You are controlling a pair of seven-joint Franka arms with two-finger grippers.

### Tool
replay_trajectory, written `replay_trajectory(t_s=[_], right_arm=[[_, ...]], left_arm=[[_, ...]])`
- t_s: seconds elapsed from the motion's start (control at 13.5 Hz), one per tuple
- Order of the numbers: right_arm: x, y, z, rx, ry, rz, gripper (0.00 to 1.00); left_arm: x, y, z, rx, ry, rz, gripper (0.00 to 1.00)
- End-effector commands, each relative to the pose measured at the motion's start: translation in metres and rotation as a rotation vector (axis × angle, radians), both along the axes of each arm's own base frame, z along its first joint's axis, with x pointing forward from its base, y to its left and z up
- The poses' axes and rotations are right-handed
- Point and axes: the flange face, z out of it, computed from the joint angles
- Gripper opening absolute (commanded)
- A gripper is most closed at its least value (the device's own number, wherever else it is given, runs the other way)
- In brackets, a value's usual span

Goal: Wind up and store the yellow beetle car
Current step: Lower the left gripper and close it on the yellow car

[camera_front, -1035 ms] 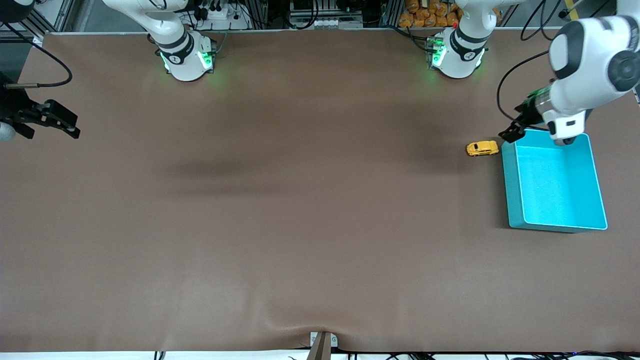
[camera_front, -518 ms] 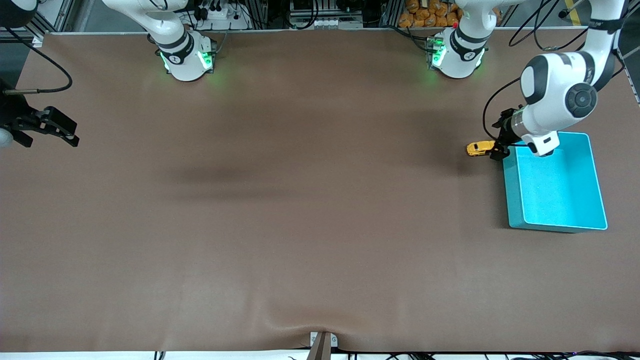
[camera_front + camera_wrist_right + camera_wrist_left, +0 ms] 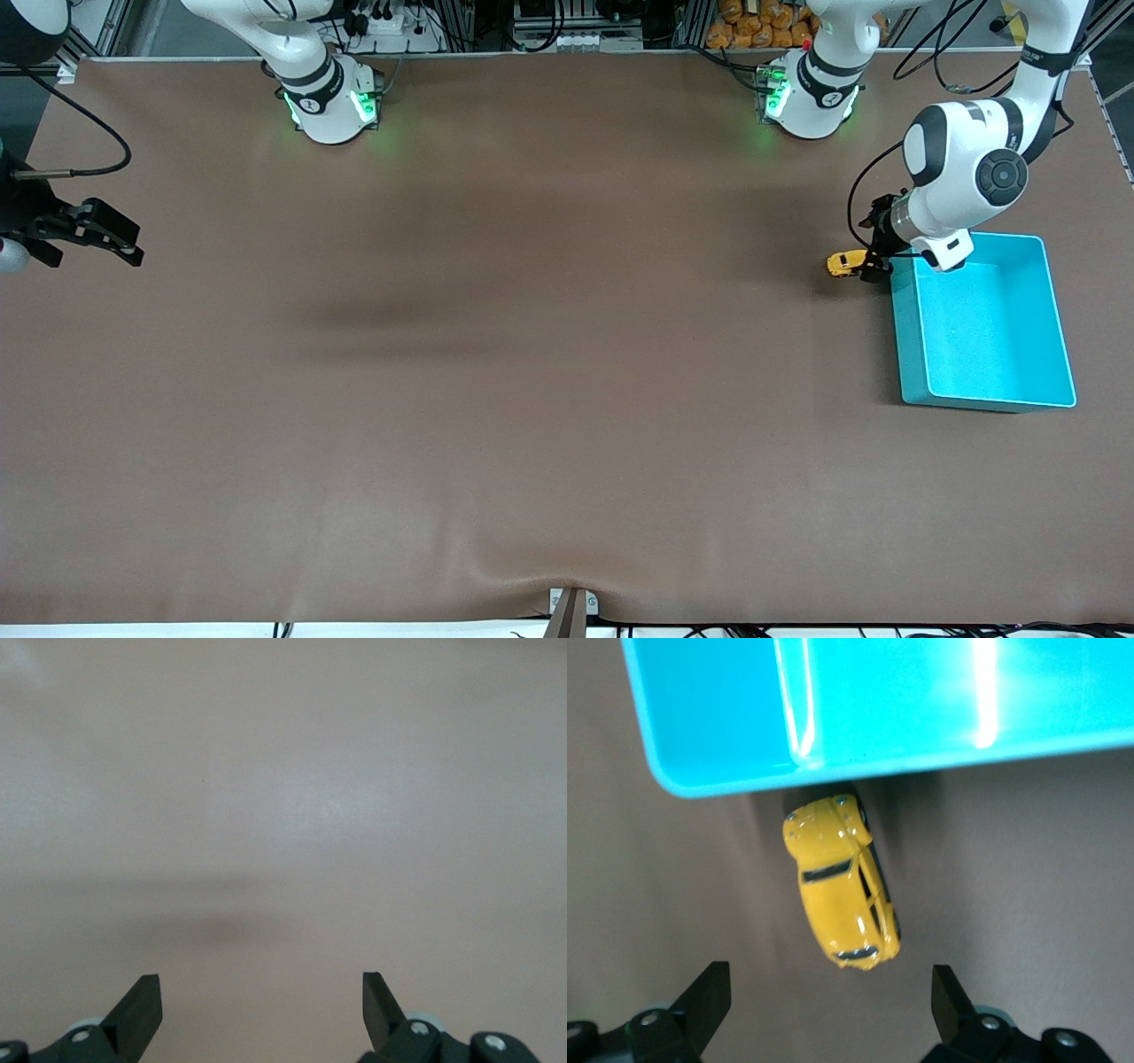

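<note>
Task status, early: the small yellow beetle-shaped toy car [image 3: 840, 888] stands on the brown table mat [image 3: 532, 399] just beside the cyan plastic bin [image 3: 904, 337], neither gripped nor stored, so winding and storing apparently both remain. Left gripper [image 3: 873, 261]: low over the car, fingers spread and empty. Right gripper [image 3: 93, 235]: waiting at the right arm's end of the table, fingers apart, empty. Bin contents: nothing visible.

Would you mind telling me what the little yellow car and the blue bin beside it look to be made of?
The yellow car looks like glossy painted metal or hard plastic: its rounded body shows small bright glints, and which of the two cannot be told. The blue bin looks like smooth moulded plastic, with rounded corners and streaks of reflected light on its floor. The left gripper hangs open over the car.
</note>
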Motion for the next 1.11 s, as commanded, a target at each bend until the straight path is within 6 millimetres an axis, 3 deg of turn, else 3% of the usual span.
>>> replay_trajectory(t_s=[0.0,0.52,0.59,0.67,0.89,1.04], right_arm=[[0.0,0.001,0.013,-0.004,-0.012,-0.001,1.0],[0.0,-0.001,0.011,-0.001,-0.004,-0.008,1.0],[0.0,-0.002,0.011,-0.001,-0.004,-0.008,1.0],[-0.001,-0.001,0.012,-0.001,-0.001,-0.007,1.0],[-0.001,-0.001,0.01,-0.001,0.006,-0.007,1.0],[-0.001,-0.01,0.01,-0.001,0.007,-0.011,1.0]], left_arm=[[0.003,0.005,-0.02,-0.006,-0.022,0.06,1.0],[0.002,0.015,-0.057,-0.009,-0.044,0.094,1.0],[0.002,0.015,-0.058,-0.007,-0.048,0.104,0.45],[0.002,0.015,-0.058,-0.006,-0.048,0.111,0.0],[0.006,0.01,-0.051,0.001,-0.058,0.137,0.0],[0.012,-0.016,-0.042,-0.008,-0.08,0.079,0.0]])
